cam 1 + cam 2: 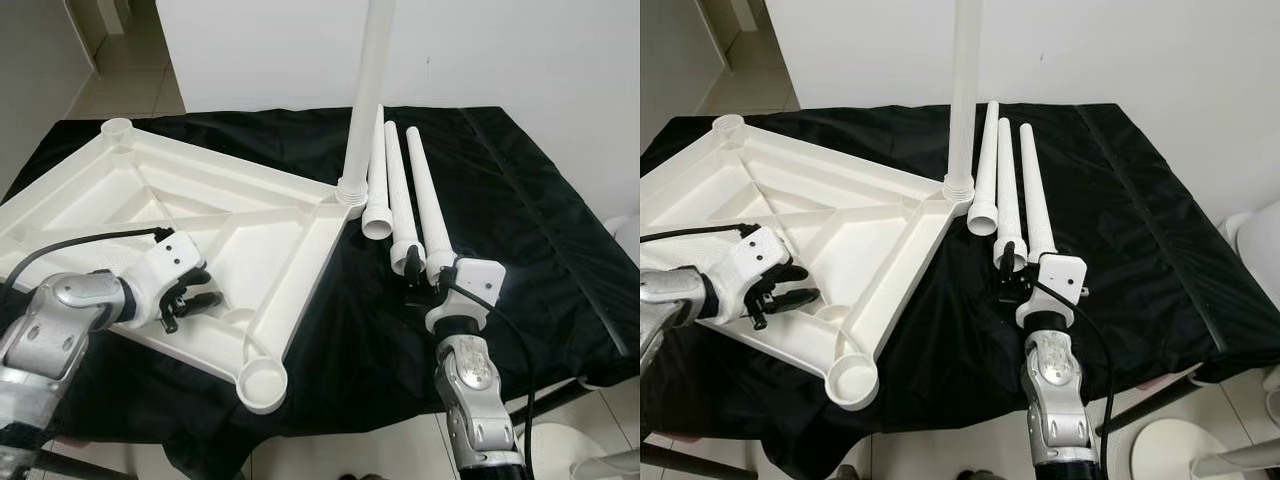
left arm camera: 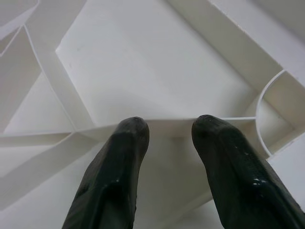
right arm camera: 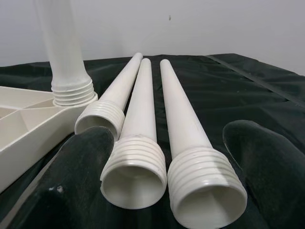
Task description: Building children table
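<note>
My right gripper (image 3: 157, 167) sits low at the near end of three loose white legs lying side by side on the black cloth (image 1: 520, 200). Its fingers (image 3: 267, 162) are spread wide and hold nothing. The threaded open ends of the middle leg (image 3: 136, 169) and the right leg (image 3: 205, 183) lie between the two fingers, pointing toward my wrist. The threaded end of the left leg (image 3: 102, 119) lies slightly farther off, just beyond my left finger. All three legs run away from me toward the far wall, nearly parallel and close together. To the left, my left gripper (image 1: 190, 295) is over the near part of the upturned white tabletop (image 1: 250, 230), which lies underside up on the cloth. The fingers (image 2: 119, 167) of this gripper are parted by a moderate gap, with nothing between them. Their tips rest at a raised rib of the tabletop's underside; I cannot tell whether they touch it. A round leg socket (image 1: 262, 383) occupies the tabletop's nearest corner, on the right of my left gripper. Farther off, a fourth leg (image 1: 368, 95) stands upright in the socket at the tabletop's right corner, just left of the loose legs. Another socket (image 1: 118, 127) marks the far left corner.
</note>
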You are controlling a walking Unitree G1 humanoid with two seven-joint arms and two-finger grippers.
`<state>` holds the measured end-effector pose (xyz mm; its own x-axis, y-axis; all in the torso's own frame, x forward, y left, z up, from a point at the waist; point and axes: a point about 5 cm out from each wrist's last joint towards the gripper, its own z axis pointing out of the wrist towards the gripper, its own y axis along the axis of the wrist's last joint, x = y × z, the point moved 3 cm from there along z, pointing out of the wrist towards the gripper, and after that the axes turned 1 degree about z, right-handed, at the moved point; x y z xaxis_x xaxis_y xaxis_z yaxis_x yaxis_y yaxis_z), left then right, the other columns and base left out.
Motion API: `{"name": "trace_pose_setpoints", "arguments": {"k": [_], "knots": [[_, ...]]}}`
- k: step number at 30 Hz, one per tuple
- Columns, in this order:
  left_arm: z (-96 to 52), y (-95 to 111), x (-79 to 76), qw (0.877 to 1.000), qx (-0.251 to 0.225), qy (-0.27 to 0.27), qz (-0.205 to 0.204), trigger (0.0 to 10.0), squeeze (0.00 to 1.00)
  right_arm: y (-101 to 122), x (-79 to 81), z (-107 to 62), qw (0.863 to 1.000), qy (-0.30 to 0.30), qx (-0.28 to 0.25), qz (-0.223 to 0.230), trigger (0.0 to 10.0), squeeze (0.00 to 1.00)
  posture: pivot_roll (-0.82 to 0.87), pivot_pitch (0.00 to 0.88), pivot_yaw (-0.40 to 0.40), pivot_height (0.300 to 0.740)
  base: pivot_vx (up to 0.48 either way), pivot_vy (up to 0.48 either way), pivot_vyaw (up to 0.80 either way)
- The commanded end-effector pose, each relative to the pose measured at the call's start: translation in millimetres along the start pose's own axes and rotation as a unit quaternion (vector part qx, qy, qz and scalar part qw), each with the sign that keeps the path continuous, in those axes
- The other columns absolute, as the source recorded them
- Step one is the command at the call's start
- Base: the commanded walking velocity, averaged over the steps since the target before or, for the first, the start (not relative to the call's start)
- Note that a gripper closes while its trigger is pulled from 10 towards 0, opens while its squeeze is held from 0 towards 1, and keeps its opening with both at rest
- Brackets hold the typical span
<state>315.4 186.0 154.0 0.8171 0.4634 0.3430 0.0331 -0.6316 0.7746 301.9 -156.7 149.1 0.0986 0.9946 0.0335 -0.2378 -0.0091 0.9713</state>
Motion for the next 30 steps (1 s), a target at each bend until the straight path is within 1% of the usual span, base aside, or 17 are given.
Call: {"name": "trace_pose_setpoints", "arguments": {"k": [1, 2, 3, 8, 9, 10, 11, 12, 14, 16, 17, 19, 21, 24, 26, 28, 30], "knots": [[-2.8, -1, 20.7, 0.996, -0.001, 0.085, 0.003, 10.0, 0.0, -4, -0.8, -3.0, 1.0, -0.004, 0.004, -0.002, 10.0, 0.0, 0.01, 0.082, 0.032, 0.74, 0.0, 0.0, 0.0], [-2.8, -1, 20.7, 0.996, -0.001, 0.085, 0.003, 10.0, 0.0, -4, -0.8, -3.0, 1.0, -0.004, 0.004, -0.002, 10.0, 0.0, 0.01, 0.082, 0.032, 0.74, 0.0, 0.0, 0.0], [-9.8, 2, 27.9, 0.996, -0.022, 0.081, -0.014, 10.0, 1.0, -4, -0.7, -2.4, 1.0, -0.005, 0.004, -0.002, 10.0, 0.0, 0.01, 0.078, 0.031, 0.74, 0.0, 0.0, 0.0], [-14.0, 4, 26.2, 0.997, -0.038, 0.058, -0.026, 10.0, 1.0, -4, -0.2, -1.8, 1.0, -0.004, 0.004, -0.002, 10.0, 0.0, 0.02, 0.077, 0.03, 0.74, 0.0, 0.0, 0.0], [-16.4, 7, 20.3, 0.997, -0.055, 0.03, -0.035, 10.0, 1.0, -4, 0.0, -1.4, 1.0, -0.003, 0.003, -0.002, 10.0, 0.0, 0.02, 0.075, 0.029, 0.74, 0.0, 0.0, 0.0], [-16.4, 7, 20.3, 0.997, -0.055, 0.03, -0.035, 10.0, 1.0, -4, 0.0, -1.4, 1.0, -0.003, 0.003, -0.002, 10.0, 0.0, 0.02, 0.075, 0.029, 0.74, 0.0, 0.0, 0.0], [-19.8, 8, 11.6, 0.997, -0.069, -0.008, -0.045, 10.0, 1.0, -4, 0.0, -1.0, 1.0, -0.002, 0.003, -0.002, 10.0, 0.0, 0.02, 0.074, 0.029, 0.74, 0.0, 0.0, 0.0], [-23.2, 9, 3.1, 0.995, -0.08, -0.043, -0.043, 10.0, 1.0, -4, 0.2, -0.8, 1.0, -0.002, 0.002, -0.002, 10.0, 0.0, 0.02, 0.074, 0.029, 0.74, 0.0, 0.0, 0.0], [-23.2, 9, 3.1, 0.995, -0.08, -0.043, -0.043, 10.0, 1.0, -4, 0.2, -0.8, 1.0, -0.002, 0.002, -0.002, 10.0, 0.0, 0.02, 0.074, 0.029, 0.74, 0.0, 0.0, 0.0], [-27.4, 11, -9.1, 0.99, -0.091, -0.091, -0.05, 10.0, 1.0, -3, 0.9, -0.5, 1.0, 0.0, 0.001, -0.001, 10.0, 0.0, 0.02, 0.073, 0.027, 0.74, 0.0, 0.0, 0.0], [-28.5, 10, -14.7, 0.989, -0.087, -0.111, -0.042, 10.0, 0.0, -4, 2.6, -0.3, 1.0, 0.005, 0.002, 0.001, 10.0, 0.0, 0.02, 0.072, 0.024, 0.74, 0.0, 0.0, 0.0], [-32.4, 8, -23.6, 0.985, -0.078, -0.147, -0.039, 10.0, 0.0, -3, 9.9, -0.8, 1.0, 0.028, 0.004, 0.007, 10.0, 0.0, 0.02, 0.071, 0.024, 0.74, 0.0, 0.0, 0.0], [-34.4, 6, -26.0, 0.984, -0.073, -0.158, -0.035, 10.0, 0.0, -3, 12.5, -1.3, 0.999, 0.038, 0.004, 0.007, 10.0, 0.0, 0.02, 0.07, 0.022, 0.74, 0.0, 0.0, 0.0], [-36.1, 1, -25.4, 0.985, -0.058, -0.159, -0.029, 10.0, 0.0, -4, 15.1, -2.4, 0.999, 0.048, 0.006, 0.011, 10.0, 0.0, 0.02, 0.071, 0.02, 0.74, 0.0, 0.0, 0.0], [-35.6, -8, -24.4, 0.987, -0.034, -0.155, -0.021, 10.0, 0.0, -2, 23.0, -4.7, 0.997, 0.077, 0.005, 0.03, 10.0, 0.0, 0.02, 0.07, 0.019, 0.74, 0.0, 0.0, 0.0], [-35.6, -8, -24.4, 0.987, -0.034, -0.155, -0.021, 10.0, 0.0, -2, 23.0, -4.7, 0.997, 0.077, 0.005, 0.03, 10.0, 0.0, 0.02, 0.07, 0.019, 0.74, 0.0, 0.0, 0.0], [-33.8, -16, -29.6, 0.986, -0.01, -0.164, -0.012, 10.0, 0.0, -2, 32.5, -9.7, 0.993, 0.112, 0.009, 0.037, 10.0, 0.0, 0.02, 0.07, 0.015, 0.74, 0.0, 0.0, 0.0]]}}
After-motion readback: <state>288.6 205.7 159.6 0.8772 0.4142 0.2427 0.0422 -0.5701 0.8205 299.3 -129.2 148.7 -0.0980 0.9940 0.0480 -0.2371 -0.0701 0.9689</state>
